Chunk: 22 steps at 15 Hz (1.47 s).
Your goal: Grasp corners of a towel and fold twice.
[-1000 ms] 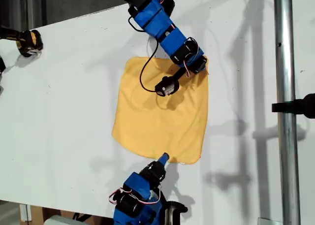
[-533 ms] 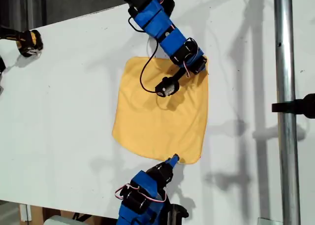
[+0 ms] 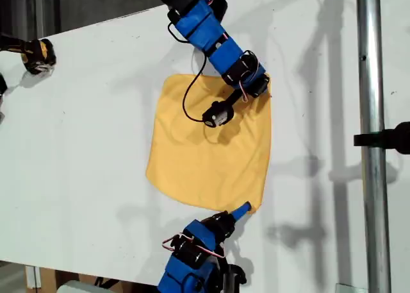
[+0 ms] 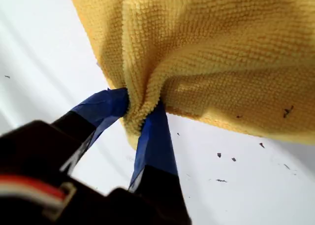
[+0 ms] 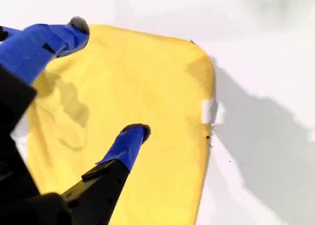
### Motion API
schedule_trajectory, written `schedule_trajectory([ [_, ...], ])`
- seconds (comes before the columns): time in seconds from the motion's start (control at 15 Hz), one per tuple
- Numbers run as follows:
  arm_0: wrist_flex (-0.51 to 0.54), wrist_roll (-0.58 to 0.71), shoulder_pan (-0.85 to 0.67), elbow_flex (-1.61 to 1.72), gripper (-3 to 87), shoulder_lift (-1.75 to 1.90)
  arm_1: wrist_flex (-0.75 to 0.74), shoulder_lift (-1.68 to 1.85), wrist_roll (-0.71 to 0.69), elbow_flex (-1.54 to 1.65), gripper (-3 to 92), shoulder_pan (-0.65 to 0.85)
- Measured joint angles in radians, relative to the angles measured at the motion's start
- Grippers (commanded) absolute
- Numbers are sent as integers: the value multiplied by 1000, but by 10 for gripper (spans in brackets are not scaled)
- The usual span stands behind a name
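Between the blue fingers (image 4: 156, 136) of my first claw (image 4: 140, 114), a corner of the towel (image 4: 216, 52) is pinched; my second claw (image 5: 106, 80) is spread above it.

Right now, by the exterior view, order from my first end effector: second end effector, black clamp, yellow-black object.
Exterior view sides:
1. My second end effector, towel's lower right corner.
2. Black clamp, right edge.
3. Yellow-black object, upper left.
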Motion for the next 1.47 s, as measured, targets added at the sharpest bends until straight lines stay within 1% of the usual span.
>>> schedule_trajectory([
  [0.2,-163,-57,-2,149,323,-2,2,-3,0,-5,-1,0],
  [0.4,-275,-100,5,242,316,-6,2,-3,0,-5,-1,0],
  [0.67,-360,-146,41,290,315,-64,2,-3,0,-5,-1,0],
  [1.07,-449,-219,55,319,292,-178,5,-17,0,-21,-1,0],
  [1.2,-472,-253,55,318,253,-222,15,-29,0,-41,-1,2],
  [1.27,-480,-272,58,316,216,-236,20,-35,-2,-49,-1,2],
  [1.4,-511,-295,58,316,65,-304,21,-37,-2,-51,-1,2],
  [1.47,-518,-301,55,316,27,-318,28,-38,-2,-55,-1,2],
])
